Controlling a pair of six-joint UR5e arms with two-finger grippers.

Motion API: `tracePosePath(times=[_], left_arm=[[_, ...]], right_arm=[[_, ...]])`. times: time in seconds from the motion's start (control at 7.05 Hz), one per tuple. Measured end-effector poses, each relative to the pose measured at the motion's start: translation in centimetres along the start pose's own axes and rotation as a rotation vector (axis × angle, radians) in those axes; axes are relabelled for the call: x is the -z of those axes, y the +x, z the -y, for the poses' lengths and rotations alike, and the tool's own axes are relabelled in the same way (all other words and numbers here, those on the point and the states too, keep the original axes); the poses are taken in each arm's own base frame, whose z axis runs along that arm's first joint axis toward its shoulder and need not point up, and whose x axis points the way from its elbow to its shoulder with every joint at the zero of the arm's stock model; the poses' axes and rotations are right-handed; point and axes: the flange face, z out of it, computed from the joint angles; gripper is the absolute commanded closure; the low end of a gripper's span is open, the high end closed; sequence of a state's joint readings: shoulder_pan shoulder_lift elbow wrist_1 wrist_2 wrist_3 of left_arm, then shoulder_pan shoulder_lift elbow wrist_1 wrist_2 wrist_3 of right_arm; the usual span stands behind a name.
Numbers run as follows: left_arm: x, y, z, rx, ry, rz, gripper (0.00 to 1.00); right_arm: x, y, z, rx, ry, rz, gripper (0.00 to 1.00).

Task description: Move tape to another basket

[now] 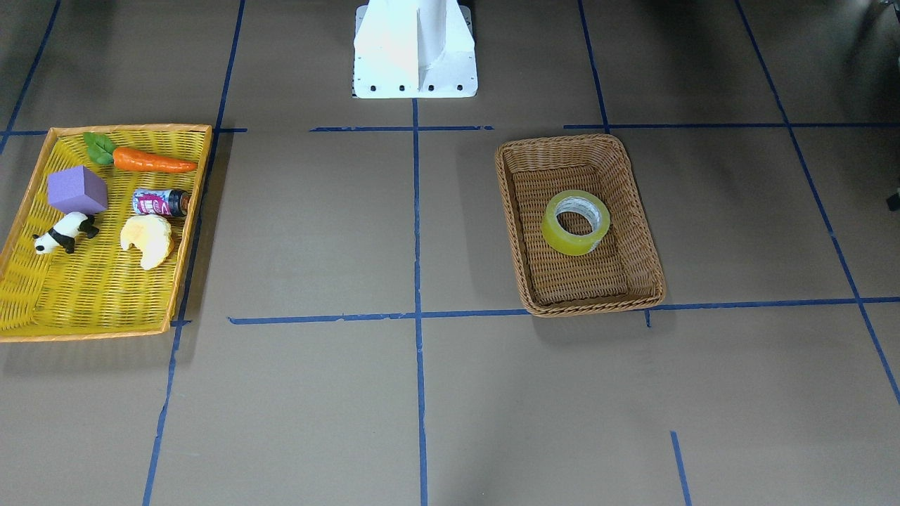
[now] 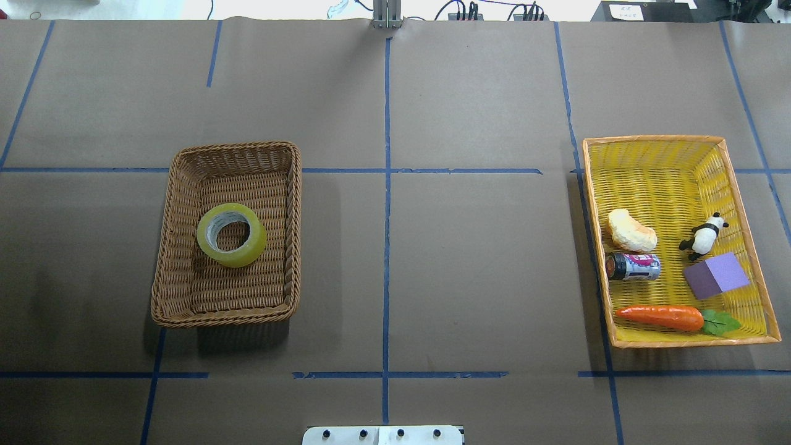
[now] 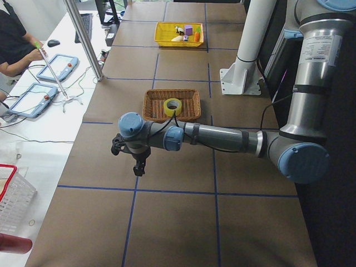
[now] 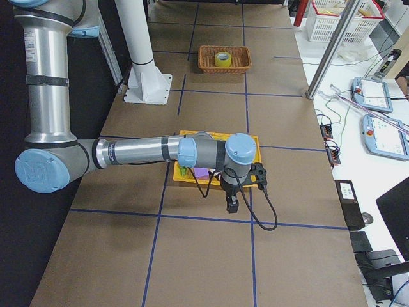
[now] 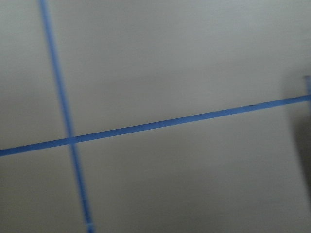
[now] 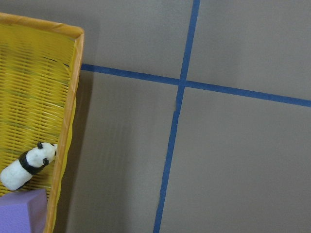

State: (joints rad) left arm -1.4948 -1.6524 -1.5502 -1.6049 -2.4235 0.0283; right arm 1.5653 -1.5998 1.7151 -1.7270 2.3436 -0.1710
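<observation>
Left end effector (image 3: 139, 168) hangs on my outstretched arm above bare counter (image 2: 469, 259), to the left of the basket (image 2: 164, 247) and apart from it; it appears only in the side view, so I cannot tell whether its fingers are spread or pressed together. Its wrist camera shows only two blue lines (image 5: 146, 127) crossing on the counter. Right end effector (image 4: 233, 206) hangs above the counter just right of the yellow tray (image 2: 655, 179), and here too I cannot tell whether the fingers are spread or closed. Its wrist camera takes in one corner of that tray with the panda (image 6: 26, 165) and an edge of the purple block (image 6: 22, 213). The tape (image 2: 235, 258) lies flat, core opening upward, on the floor of the brown wicker basket on my left, roughly central and clear of the walls. The yellow tray sits well apart on my right. It holds a carrot (image 2: 661, 316) along its near rim, the purple block, a can (image 2: 633, 266) lying on its side, a pale pastry (image 2: 630, 230) and the panda, all in the near half. Between the two containers is my white base (image 1: 415, 49), at the near edge of the counter.
</observation>
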Motion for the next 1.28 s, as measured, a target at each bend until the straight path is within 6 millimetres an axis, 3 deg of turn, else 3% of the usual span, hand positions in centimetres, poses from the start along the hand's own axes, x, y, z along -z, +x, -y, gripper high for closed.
tracePosePath(times=[0.28, 1.28], left_arm=[[0.0, -3.1, -0.7, 0.012, -0.002, 0.002, 0.0], [1.1, -8.7, -3.3, 0.037, 0.003, 0.034, 0.0]], right_arm=[[-1.2, 1.0, -1.2, -0.002, 0.018, 0.001, 0.0], [-2.2, 1.8, -1.6, -0.063, 0.039, 0.054, 0.0]])
